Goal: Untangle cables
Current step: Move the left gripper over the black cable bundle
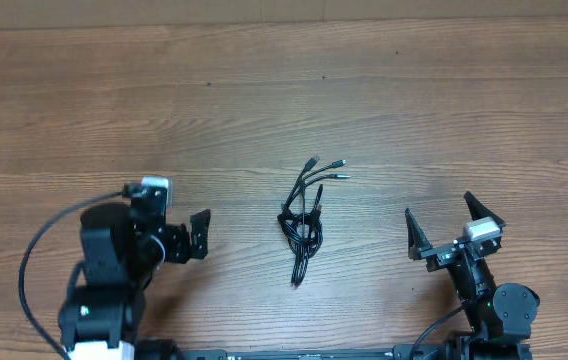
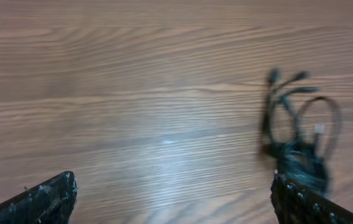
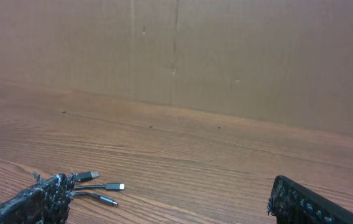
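The cables point(image 1: 304, 218) lie in a tangled black bunch at mid-table, with three silvery-tipped plugs fanned out toward the far side. My left gripper point(image 1: 200, 235) sits to their left, open, nothing between its fingers. My right gripper point(image 1: 439, 208) stands open to their right, also holding nothing. In the left wrist view the cables point(image 2: 297, 134) lie blurred ahead on the right, just beyond the right finger point(image 2: 307, 202); the left gripper point(image 2: 173, 177) spans bare wood. In the right wrist view, three plug ends of the cables point(image 3: 105, 186) show beside the left finger point(image 3: 40, 202) of the right gripper point(image 3: 170, 186).
The wooden table point(image 1: 284, 90) stretches away behind the cables. A brown cardboard wall point(image 3: 226, 56) stands along the table's far edge in the right wrist view. Both arm bases point(image 1: 99, 300) sit at the near edge.
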You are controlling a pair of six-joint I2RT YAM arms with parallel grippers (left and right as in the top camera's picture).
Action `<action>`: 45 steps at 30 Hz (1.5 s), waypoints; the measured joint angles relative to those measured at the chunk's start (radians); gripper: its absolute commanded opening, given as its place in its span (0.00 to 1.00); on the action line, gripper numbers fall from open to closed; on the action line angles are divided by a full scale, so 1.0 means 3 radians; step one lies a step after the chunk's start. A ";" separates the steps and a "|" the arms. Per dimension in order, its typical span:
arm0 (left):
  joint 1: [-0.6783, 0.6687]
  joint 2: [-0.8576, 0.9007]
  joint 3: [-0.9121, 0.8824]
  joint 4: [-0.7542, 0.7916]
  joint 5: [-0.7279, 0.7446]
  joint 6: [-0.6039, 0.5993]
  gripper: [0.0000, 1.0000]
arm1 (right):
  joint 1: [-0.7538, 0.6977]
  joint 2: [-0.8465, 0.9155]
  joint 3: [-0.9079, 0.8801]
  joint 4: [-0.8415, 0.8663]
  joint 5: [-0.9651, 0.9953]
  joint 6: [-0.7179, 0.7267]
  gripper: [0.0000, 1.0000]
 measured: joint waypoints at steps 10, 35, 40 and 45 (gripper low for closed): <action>-0.0554 0.0657 0.0688 -0.0496 0.0296 0.0210 0.99 | 0.0000 0.0000 0.0000 0.0001 0.0001 0.0000 1.00; -0.1573 0.1905 0.1244 -0.0654 0.0333 -0.0135 1.00 | 0.0000 0.0000 0.0000 0.0000 0.0000 0.0001 1.00; -0.1578 0.1953 0.1244 -0.0689 0.0332 -0.0348 1.00 | 0.0000 0.0000 0.0001 -0.0001 0.0001 0.0001 1.00; -0.1619 0.1979 0.1244 -0.0710 0.0306 -0.0529 1.00 | 0.0000 0.0000 0.0001 0.0001 0.0001 -0.0001 1.00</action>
